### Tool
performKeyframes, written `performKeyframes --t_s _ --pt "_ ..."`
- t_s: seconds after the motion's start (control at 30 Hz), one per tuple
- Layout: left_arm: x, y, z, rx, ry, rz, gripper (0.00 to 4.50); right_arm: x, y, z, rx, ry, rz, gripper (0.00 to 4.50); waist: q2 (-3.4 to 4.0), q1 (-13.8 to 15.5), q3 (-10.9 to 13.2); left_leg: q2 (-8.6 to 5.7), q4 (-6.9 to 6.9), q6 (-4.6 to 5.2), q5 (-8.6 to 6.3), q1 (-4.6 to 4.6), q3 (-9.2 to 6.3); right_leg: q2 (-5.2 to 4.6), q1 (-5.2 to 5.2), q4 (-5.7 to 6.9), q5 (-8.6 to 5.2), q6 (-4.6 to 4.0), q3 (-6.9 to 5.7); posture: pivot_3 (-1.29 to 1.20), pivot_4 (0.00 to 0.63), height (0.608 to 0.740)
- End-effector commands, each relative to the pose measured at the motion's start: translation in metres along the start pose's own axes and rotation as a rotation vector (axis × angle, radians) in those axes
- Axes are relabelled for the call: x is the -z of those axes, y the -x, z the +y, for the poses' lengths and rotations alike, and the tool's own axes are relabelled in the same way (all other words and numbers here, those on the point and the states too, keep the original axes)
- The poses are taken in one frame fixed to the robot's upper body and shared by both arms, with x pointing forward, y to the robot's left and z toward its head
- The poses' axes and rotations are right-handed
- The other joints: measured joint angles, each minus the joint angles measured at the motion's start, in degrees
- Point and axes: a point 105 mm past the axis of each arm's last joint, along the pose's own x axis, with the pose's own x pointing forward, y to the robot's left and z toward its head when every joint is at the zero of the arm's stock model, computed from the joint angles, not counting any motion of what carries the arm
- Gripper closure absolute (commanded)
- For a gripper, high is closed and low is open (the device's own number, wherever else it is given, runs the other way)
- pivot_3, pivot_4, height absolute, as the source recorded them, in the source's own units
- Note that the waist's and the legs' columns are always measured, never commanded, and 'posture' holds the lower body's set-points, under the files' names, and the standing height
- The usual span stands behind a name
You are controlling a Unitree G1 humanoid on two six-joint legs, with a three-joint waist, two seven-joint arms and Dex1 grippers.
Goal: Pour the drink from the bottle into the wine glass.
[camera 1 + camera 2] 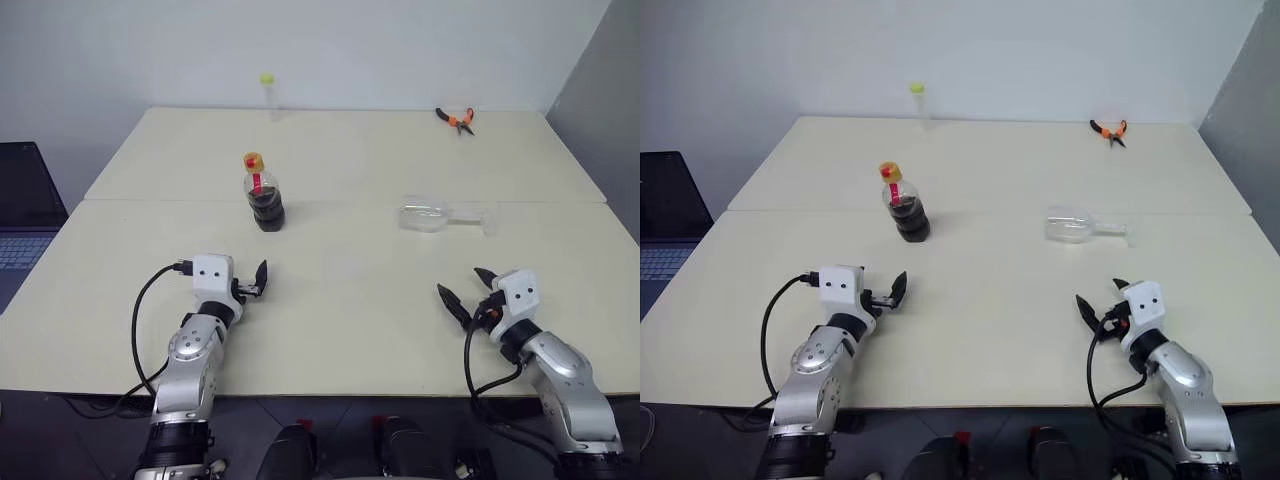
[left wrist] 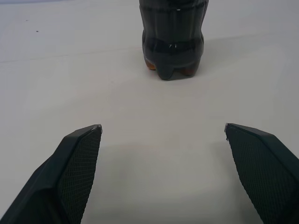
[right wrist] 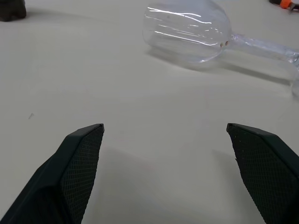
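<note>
The bottle [image 1: 264,195] stands upright left of the table's middle, with a yellow-orange cap, a red neck label and the dark brown drink [image 2: 173,42] inside. The wine glass [image 1: 430,215] lies on its side to the right, bowl toward the bottle and foot pointing right; in the right wrist view the wine glass [image 3: 187,30] looks empty. My left gripper [image 1: 253,282] is open just above the table, a short way in front of the bottle, holding nothing. My right gripper [image 1: 460,283] is open too, in front of the glass and apart from it.
A thin clear tube with a yellow-green cap [image 1: 267,92] stands at the far edge. Orange-handled pliers [image 1: 456,118] lie at the far right. A laptop [image 1: 20,210] sits off the table's left side. A seam [image 1: 150,199] crosses the table behind the bottle.
</note>
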Motion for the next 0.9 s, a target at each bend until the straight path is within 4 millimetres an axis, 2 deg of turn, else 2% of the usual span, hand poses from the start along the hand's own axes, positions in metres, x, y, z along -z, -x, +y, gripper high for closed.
performKeyframes --t_s 0.03,0.27,0.43,0.7,0.9 --pt "-0.008 0.000 0.000 0.010 -0.024 -0.044 0.04 -0.016 -0.001 0.002 -0.010 0.017 -0.060 0.00 0.00 0.00 0.00 0.00 0.00 0.00 0.00 0.00 0.00 0.00 0.00 0.00 0.00 0.00 0.00 0.00 0.150 0.740" --pt "-0.009 -0.002 0.004 -0.011 0.086 -0.047 0.04 -0.023 -0.001 0.009 -0.048 0.007 -0.079 0.00 0.00 0.00 0.00 0.00 0.00 0.00 0.00 0.00 -0.02 0.00 0.00 0.01 0.00 0.00 0.00 0.00 0.150 0.740" --pt "-0.022 -0.003 0.014 -0.012 0.048 -0.100 0.04 -0.037 0.002 0.031 -0.140 -0.001 -0.106 0.00 0.00 0.00 0.00 0.01 -0.01 0.00 0.00 -0.01 -0.03 0.00 0.00 0.01 0.00 0.00 -0.04 0.00 0.150 0.740" --pt "-0.031 -0.004 0.006 0.044 -0.021 -0.131 0.04 -0.061 0.007 0.061 -0.303 -0.036 -0.146 0.00 0.00 0.02 0.00 0.00 0.01 0.00 0.00 -0.02 -0.07 0.00 0.00 -0.04 0.00 0.02 -0.03 0.00 0.150 0.740" --pt "-0.027 -0.005 0.002 0.046 -0.028 -0.111 0.04 -0.059 0.008 0.061 -0.317 -0.010 -0.122 0.00 -0.01 0.02 0.01 0.00 0.00 0.00 0.00 -0.03 -0.07 -0.01 0.00 -0.05 0.00 0.03 -0.04 0.00 0.150 0.740"
